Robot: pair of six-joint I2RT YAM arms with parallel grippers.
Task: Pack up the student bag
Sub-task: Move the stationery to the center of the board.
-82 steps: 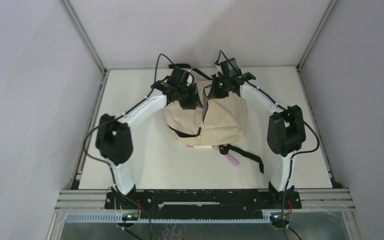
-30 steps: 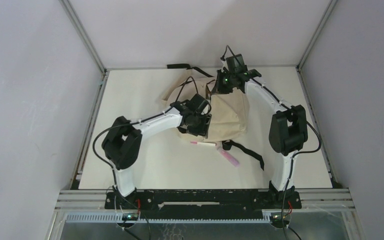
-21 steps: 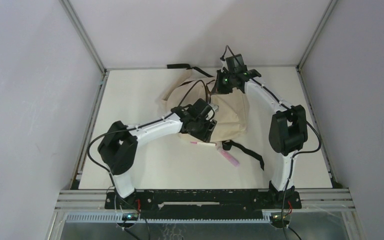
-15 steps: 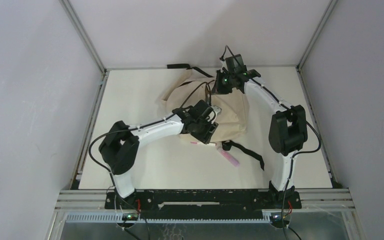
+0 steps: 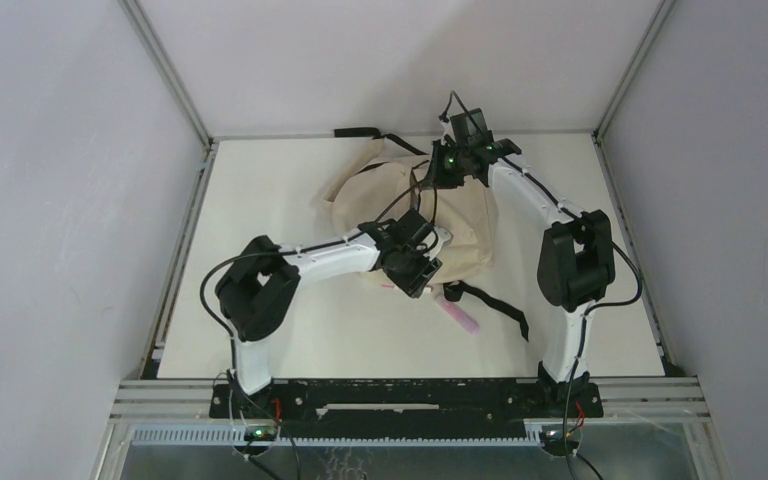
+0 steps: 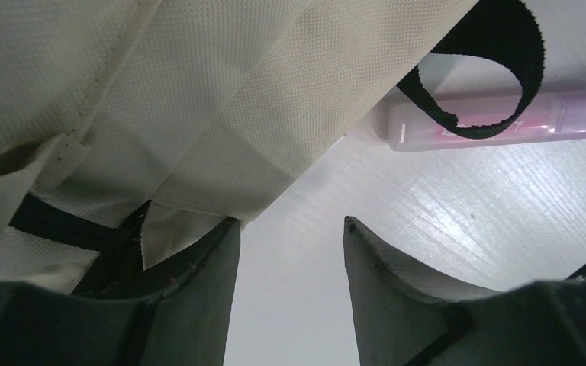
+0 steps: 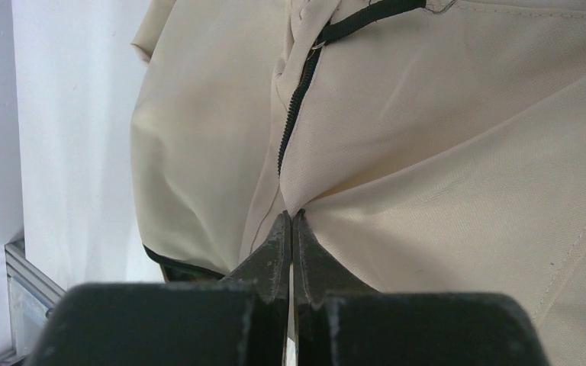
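On table [image 5: 260, 220], student bag [image 5: 465, 220], pink pen [image 5: 459, 315] beside

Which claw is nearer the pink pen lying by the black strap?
Left. The left claw hangs open just beside the pink pen; the right claw pinches the student bag at its far side.

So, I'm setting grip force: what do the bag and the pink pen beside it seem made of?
The student bag: matte cream woven fabric, judging by visible weave and stitched seams. The pink pen: likely glossy translucent plastic, given its sheen.
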